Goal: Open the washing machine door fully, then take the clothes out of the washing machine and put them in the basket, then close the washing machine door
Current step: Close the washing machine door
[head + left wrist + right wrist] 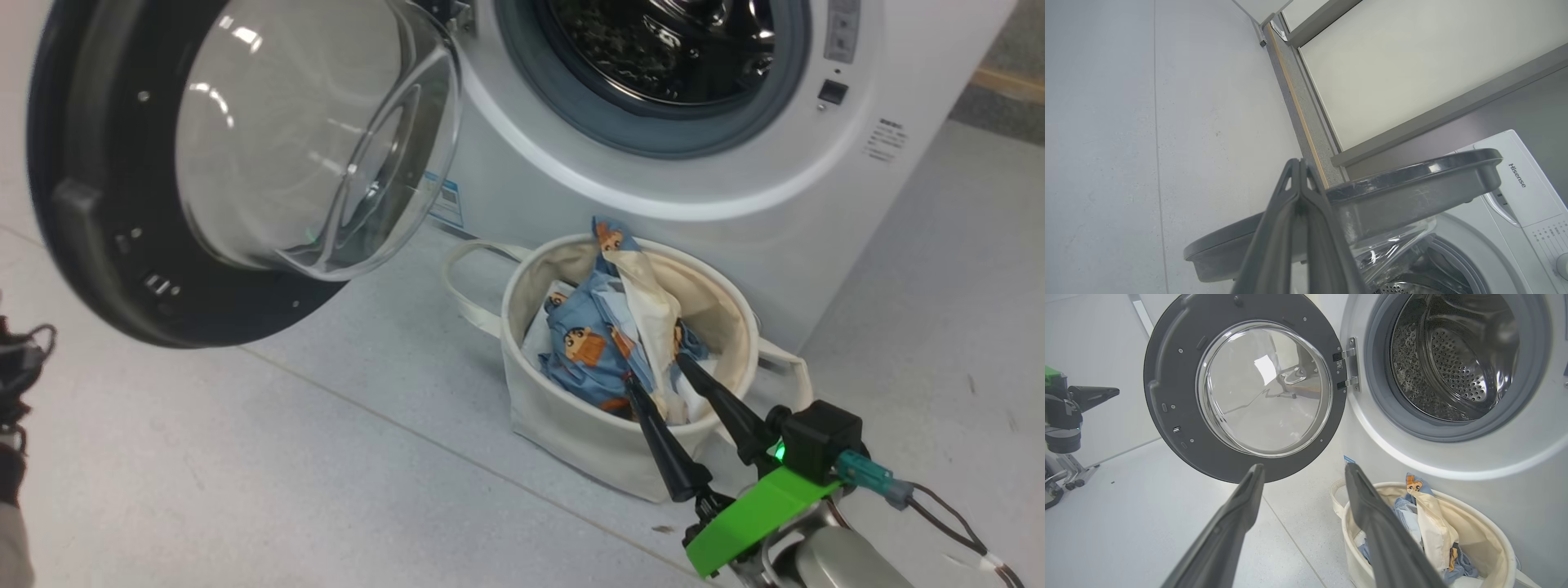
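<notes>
Clothes (pixel 584 347) lie in the basket (pixel 563 425), washing machine door (pixel 90 245) open.

Count, this frame:
- washer (pixel 571 188) x1, far right
- door (pixel 82 245) x1, left
- sticker (pixel 445 204) x1, low on washer front
- basket (pixel 571 433) x1, near; handles (pixel 476 314) x2
- clothes (pixel 584 347): 1 heap, no. of pcs can't tell
- grippers x2: L gripper (pixel 1299 163), R gripper (pixel 653 367), 2 fingers ea.

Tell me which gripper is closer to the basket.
Right. The right gripper hangs open over the basket, fingertips clear of the clothes; the left gripper, shut, is up beside the washing machine door, far from the basket.
</notes>
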You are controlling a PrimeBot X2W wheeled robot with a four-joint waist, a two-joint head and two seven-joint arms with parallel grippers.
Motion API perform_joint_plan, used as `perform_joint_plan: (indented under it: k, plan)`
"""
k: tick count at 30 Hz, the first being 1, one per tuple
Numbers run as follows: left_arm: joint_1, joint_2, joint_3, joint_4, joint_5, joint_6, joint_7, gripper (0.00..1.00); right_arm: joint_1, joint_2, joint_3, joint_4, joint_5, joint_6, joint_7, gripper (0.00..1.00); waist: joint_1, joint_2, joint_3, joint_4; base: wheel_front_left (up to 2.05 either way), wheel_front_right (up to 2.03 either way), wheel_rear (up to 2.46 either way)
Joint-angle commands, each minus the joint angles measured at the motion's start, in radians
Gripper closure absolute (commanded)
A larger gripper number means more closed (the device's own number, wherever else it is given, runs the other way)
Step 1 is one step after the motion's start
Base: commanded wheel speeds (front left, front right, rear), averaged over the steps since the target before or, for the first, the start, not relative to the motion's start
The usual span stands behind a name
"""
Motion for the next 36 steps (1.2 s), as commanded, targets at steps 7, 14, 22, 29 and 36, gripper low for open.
perform_joint_plan:
  k: [7,14,22,29,36]
  plan:
    - [-0.142,0.093,0.061,0.115,-0.039,-0.056,0.0,1.0,-0.026,-0.03,0.008,-0.058,-0.011,0.008,0.021,0.0,0.0,0.0,0.031,-0.045,0.0,0.0,0.0]
    - [-0.216,0.099,0.09,0.225,-0.098,-0.077,0.074,1.0,-0.036,-0.046,0.0,-0.087,-0.019,0.008,0.041,0.0,0.0,0.0,0.06,-0.066,0.0,0.0,0.0]
    - [-0.252,0.108,0.091,0.296,-0.121,-0.094,0.149,1.0,-0.034,-0.049,-0.011,-0.093,-0.023,0.008,0.044,0.0,0.0,0.0,0.057,-0.09,0.0,0.0,0.0]
    - [-0.238,0.104,0.006,0.31,-0.058,-0.122,0.218,1.0,-0.02,-0.042,-0.019,-0.088,-0.019,0.008,0.034,0.0,0.0,0.0,0.033,-0.094,0.0,0.0,0.0]
    - [-0.156,0.038,-0.069,0.211,-0.036,-0.144,0.284,1.0,-0.005,-0.017,-0.02,-0.066,-0.009,0.008,0.01,0.0,0.0,0.0,-0.001,-0.086,0.0,0.0,0.0]
